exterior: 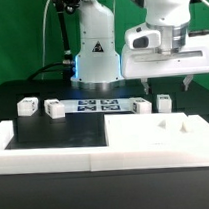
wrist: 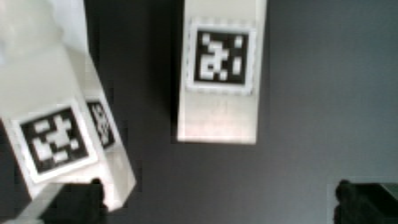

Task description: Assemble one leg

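Table: a black flat tabletop (exterior: 54,131) was seen filling the exterior view, with a green backdrop behind it.
Arm: a white robot arm (exterior: 94,43) was set at 12 o'clock of the table.
Panel: a big flat white square panel (exterior: 145,140) with holes was laid at 5 o'clock.
Ledge: a white angled ledge (exterior: 45,153) was placed at 7 o'clock, beside the panel.
Marker board: the thin flat white marker board (exterior: 93,105) with its tags was found near the centre.
Gripper: the white two-finger gripper (exterior: 167,87) (wrist: 214,200) was held at 2 o'clock, above the table; its dark jaws were spread wide, and nothing was pinched between them.
Leg: a small white plastic rectangular leg (exterior: 164,102) (wrist: 222,80), tagged on its upper face, was left on the table at 3 o'clock, under the gripper and beyond the panel's far edge.
Neighbouring block: a like white tagged neighbouring block (exterior: 141,106) (wrist: 63,135) was set just beside the leg, apart from it, at an angle to it in the wrist view.
Far blocks: two more white far blocks (exterior: 27,105) (exterior: 55,109) were laid at 9 o'clock.
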Robot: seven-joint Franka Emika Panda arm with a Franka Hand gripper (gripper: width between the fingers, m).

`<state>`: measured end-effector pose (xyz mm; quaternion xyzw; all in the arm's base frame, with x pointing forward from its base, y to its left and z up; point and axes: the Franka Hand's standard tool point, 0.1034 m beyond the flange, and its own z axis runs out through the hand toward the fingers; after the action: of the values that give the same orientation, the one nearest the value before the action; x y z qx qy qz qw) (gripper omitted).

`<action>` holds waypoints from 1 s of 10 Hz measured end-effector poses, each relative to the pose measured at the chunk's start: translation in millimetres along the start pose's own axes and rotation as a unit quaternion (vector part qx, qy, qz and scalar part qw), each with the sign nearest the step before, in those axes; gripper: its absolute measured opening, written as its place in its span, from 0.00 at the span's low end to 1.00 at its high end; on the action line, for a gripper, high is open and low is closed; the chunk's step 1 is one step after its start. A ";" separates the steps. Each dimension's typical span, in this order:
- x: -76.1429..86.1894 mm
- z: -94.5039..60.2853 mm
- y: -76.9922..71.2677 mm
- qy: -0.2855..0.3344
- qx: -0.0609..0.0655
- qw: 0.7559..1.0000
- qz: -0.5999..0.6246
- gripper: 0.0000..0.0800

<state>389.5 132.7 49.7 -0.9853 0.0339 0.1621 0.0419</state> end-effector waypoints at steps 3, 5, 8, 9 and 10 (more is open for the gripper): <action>-3.3 2.0 -3.9 -0.106 -0.003 0.994 0.004 0.81; -3.6 9.3 -3.9 -0.175 -0.005 0.984 0.011 0.81; -9.1 24.9 -2.9 -0.273 -0.012 0.962 0.016 0.81; -8.0 30.2 -2.3 -0.290 -0.012 0.957 0.017 0.81; -8.2 34.4 -2.8 -0.296 -0.013 0.955 0.017 0.81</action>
<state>371.1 139.1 20.0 -0.8928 0.0348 0.4477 0.0344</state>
